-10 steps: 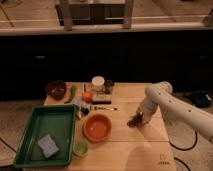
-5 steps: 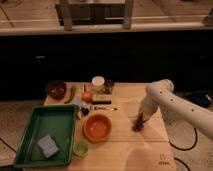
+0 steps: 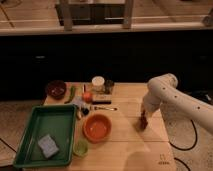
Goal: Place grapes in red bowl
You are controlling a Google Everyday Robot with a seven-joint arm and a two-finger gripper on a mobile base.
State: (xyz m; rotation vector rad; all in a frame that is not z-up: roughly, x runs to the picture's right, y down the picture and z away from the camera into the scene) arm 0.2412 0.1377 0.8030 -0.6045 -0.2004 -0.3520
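The red bowl [image 3: 97, 127] sits on the wooden table, left of centre and near the front, round and orange-red. My white arm reaches in from the right. Its gripper [image 3: 143, 122] points down at the table to the right of the bowl. It is shut on the grapes [image 3: 143, 124], a small dark lump at its tip held clear of the tabletop. About a bowl's width of bare wood separates the grapes from the bowl's rim.
A green tray [image 3: 35, 135] holding a blue-grey sponge [image 3: 48, 146] lies at the left front. A small light-green cup [image 3: 80, 148] stands in front of the bowl. A dark maroon bowl [image 3: 55, 89], a white jar [image 3: 98, 83] and small items crowd the back.
The gripper has closed on the grapes. The arm has lifted them a little way, at the right of the table.
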